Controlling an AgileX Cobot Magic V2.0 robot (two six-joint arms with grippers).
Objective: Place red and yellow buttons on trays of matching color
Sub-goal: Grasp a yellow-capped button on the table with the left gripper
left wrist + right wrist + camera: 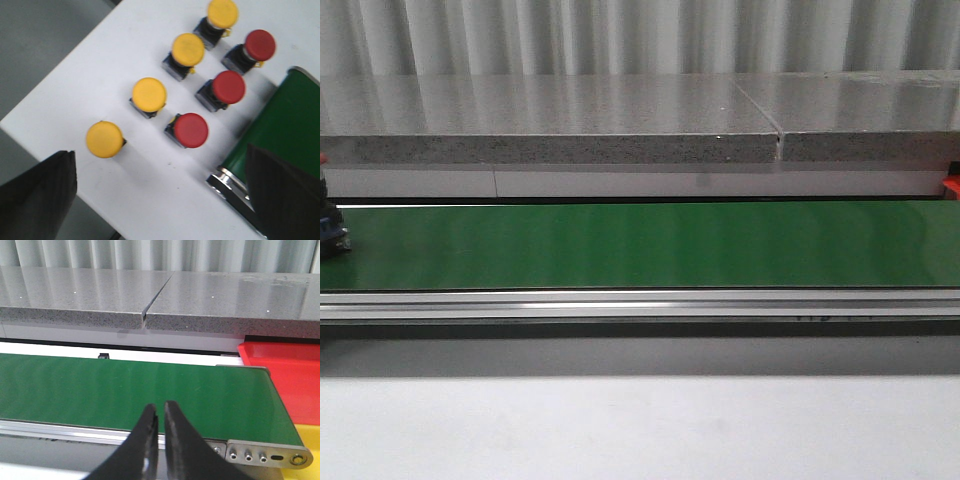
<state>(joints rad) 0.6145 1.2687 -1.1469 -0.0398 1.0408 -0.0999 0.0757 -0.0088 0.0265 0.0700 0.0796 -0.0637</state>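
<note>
Wide shot first: the long green conveyor belt (640, 245) runs right across the front view, a single red button riding it at the far left, with the grey stone ledge (550, 148) behind. Off the belt's far end, the right wrist camera picks up the red tray (285, 377) and a corner of the yellow tray (309, 436) just beside it, and what shows of both looks bare. So nothing delivered, by my reading; the whole job is ahead. Over to the left wrist view: on the white table (75, 95) beside the belt's near end stand four yellow buttons, the nearest one (104, 139) closest to the fingers, and three red buttons, the nearest red (191, 130) just by the belt frame, all seven untouched in two tidy rows. The left gripper (160, 192) hangs above them, dark fingers (37, 197) spread wide, holding nothing. The right gripper (160, 435) waits over the belt edge, tips pressed nearly together, empty too. Eight buttons to go
</note>
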